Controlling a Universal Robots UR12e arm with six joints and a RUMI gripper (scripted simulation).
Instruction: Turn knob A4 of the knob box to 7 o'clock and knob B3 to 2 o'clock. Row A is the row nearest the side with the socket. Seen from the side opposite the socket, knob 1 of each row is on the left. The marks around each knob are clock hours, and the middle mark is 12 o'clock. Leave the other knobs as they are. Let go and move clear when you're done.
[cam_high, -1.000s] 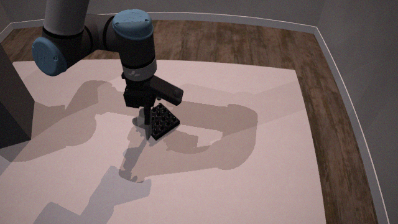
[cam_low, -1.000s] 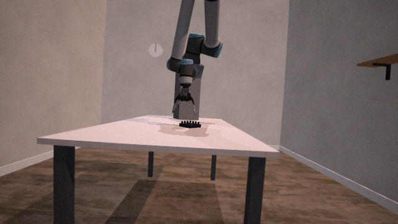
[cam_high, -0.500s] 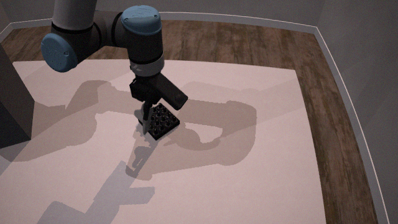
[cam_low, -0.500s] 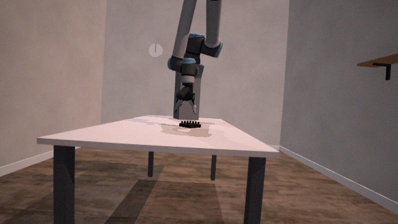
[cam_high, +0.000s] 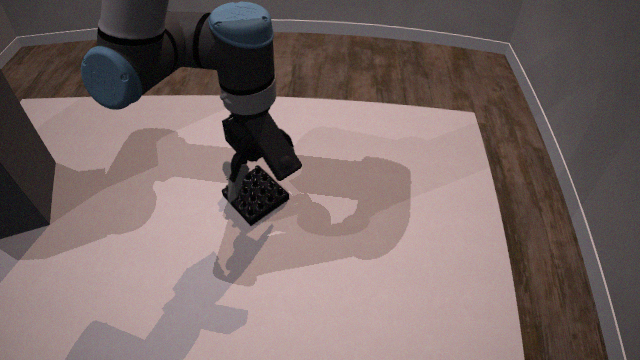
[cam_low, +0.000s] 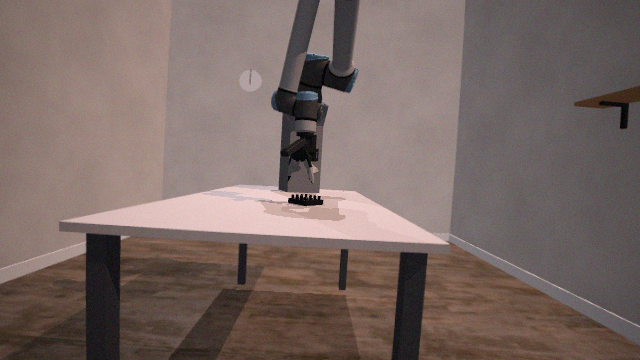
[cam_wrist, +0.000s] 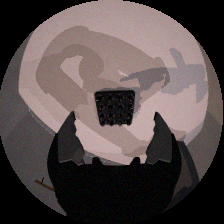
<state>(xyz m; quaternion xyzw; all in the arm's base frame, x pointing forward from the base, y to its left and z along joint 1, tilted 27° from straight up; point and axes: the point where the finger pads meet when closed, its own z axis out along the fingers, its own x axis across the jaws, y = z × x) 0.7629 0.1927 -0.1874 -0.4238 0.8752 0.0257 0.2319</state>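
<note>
1. Wrist view: the knob box (cam_wrist: 114, 107) lies square-on between the two dark fingers, ahead of them and well below. Its knobs show only as dark bumps in a grid; pointer positions cannot be read.
2. Gripper (cam_low: 305, 170) is spread as wide as it goes and grasps nothing. From the exterior view it hangs above the box (cam_low: 305, 200) with a plain gap of air between fingertips and knobs.
3. Top view: the box (cam_high: 256, 195) sits near the middle of the pale table (cam_high: 400, 280), turned diagonally to the table edges. The gripper body (cam_high: 260, 142) overlaps the box's far corner in this view.
4. Arm (cam_low: 312, 75) comes down from above, wrist pointing straight down at the table.
5. Socket side of the box cannot be made out in any view, so rows A and B cannot be told apart.
6. Several overlapping arm shadows (cam_high: 350, 200) fall across the table around the box.
</note>
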